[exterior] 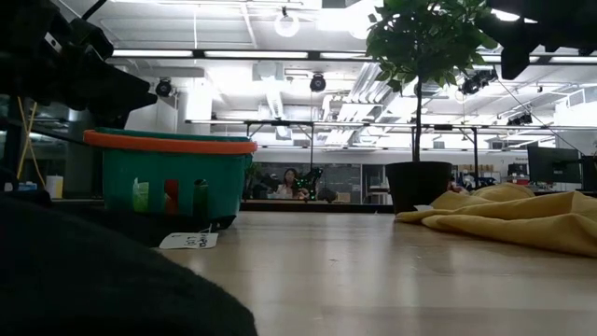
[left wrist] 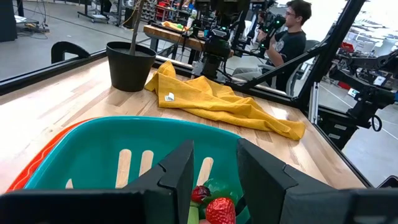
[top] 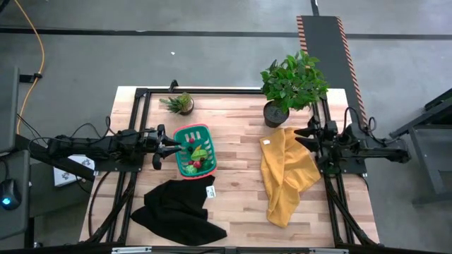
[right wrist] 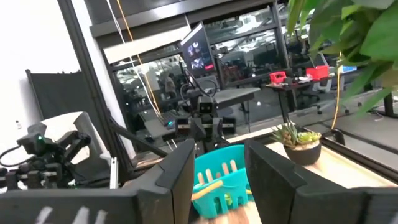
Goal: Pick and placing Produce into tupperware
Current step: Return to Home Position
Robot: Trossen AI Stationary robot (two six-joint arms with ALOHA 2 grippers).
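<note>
Both arms reach high and level inward from the table's sides. The left gripper [top: 164,147] hovers with fingers spread, holding nothing, just short of the teal basket [top: 182,134], where the toy produce [top: 198,156] lies. The right gripper [top: 305,136], likewise parted and empty, sits beside the yellow cloth [top: 286,173].

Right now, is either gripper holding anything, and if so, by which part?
Nothing is held. The left gripper hovers by the basket, fingers open and empty; the right gripper, beside the yellow cloth, is open and empty too.
</note>
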